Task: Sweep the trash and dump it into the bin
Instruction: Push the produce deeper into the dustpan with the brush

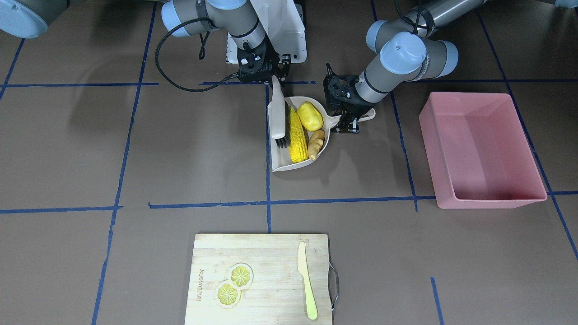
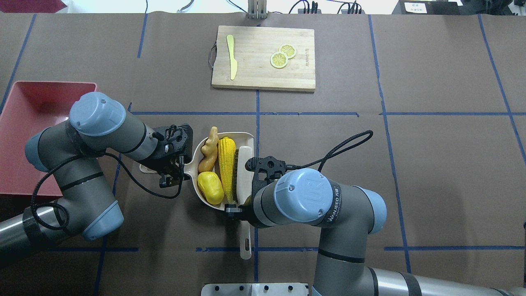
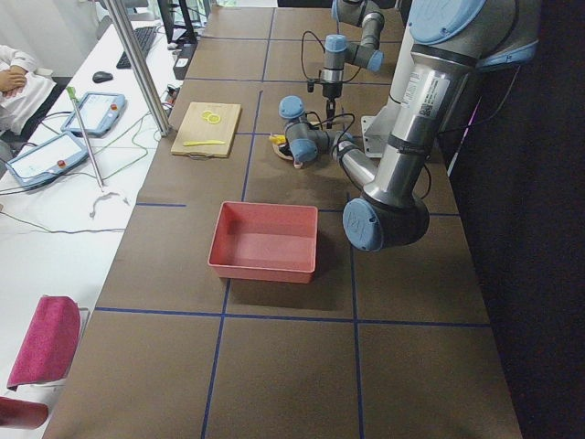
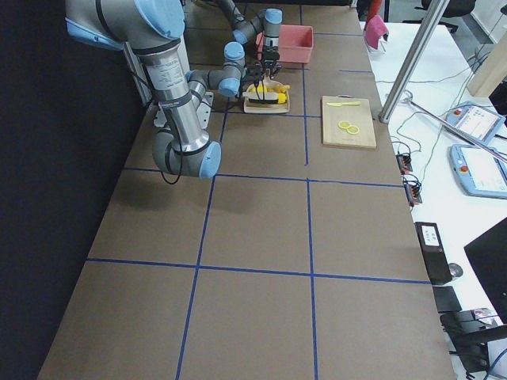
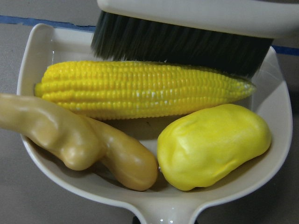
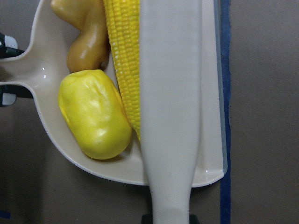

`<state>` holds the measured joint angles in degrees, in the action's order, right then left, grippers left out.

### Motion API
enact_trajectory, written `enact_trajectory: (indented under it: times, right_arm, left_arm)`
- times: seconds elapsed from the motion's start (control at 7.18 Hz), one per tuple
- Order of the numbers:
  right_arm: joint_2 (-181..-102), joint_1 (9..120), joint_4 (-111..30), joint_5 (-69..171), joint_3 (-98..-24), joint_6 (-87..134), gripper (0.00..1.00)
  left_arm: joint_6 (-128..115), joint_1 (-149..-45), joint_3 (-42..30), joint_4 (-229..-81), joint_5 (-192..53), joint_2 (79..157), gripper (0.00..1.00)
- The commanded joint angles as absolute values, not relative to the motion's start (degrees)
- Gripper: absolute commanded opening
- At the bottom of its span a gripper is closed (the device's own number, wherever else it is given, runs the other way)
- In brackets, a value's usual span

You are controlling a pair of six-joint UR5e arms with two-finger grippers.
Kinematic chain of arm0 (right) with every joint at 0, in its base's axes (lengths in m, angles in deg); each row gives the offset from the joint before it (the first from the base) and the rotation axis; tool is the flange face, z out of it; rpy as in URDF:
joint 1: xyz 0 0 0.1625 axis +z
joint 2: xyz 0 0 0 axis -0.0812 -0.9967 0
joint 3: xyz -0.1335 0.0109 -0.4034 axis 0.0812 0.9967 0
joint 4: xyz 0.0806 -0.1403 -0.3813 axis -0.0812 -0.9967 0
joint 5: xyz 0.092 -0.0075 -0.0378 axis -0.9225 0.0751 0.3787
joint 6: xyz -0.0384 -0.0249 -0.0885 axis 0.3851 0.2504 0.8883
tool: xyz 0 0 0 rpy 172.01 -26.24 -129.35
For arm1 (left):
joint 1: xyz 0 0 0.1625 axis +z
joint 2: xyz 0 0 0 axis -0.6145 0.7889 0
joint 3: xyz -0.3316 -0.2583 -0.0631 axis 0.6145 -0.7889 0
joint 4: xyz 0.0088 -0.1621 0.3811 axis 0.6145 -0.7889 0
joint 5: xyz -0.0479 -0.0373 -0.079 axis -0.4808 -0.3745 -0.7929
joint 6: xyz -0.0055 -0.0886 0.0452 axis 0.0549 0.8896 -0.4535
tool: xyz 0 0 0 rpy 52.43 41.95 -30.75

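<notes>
The beige dustpan (image 1: 281, 168) holds the yellow corn cob (image 1: 296, 135), the yellow potato lump (image 1: 309, 116) and the tan ginger root (image 1: 315, 143). My left gripper (image 1: 350, 118) is shut on the dustpan's handle (image 1: 368, 113). My right gripper (image 1: 270, 77) is shut on the handle of a beige brush (image 1: 280, 118), whose dark bristles (image 5: 182, 44) lie against the corn (image 5: 140, 91) inside the pan. The pink bin (image 1: 492, 201) stands apart from the pan on my left arm's side, with nothing showing inside. In the overhead view the bin (image 2: 37, 102) lies behind my left arm.
A wooden cutting board (image 1: 262, 253) with a yellow-green toy knife (image 1: 307, 286) and two lemon slices (image 1: 235, 284) lies at the table's far side. A white base plate (image 1: 293, 40) sits behind the right arm. Blue tape lines cross the brown table.
</notes>
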<state>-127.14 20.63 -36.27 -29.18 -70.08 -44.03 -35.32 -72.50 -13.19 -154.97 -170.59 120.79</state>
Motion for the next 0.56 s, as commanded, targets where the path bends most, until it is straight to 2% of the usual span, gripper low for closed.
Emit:
enact_trajectory:
  times: [0.0, 0.42]
  right_arm:
    - [-128.3, 20.9, -36.3, -29.2, -70.7, -44.1, 0.0]
    - [-128.5, 21.7, -45.5, -30.0, -75.2, -43.9, 0.0]
  left_arm:
    - [-35.1, -72.5, -13.4, -155.0, -170.6, 120.8, 0.0]
    - [-32.4, -72.5, -13.4, -155.5, -170.8, 120.8, 0.0]
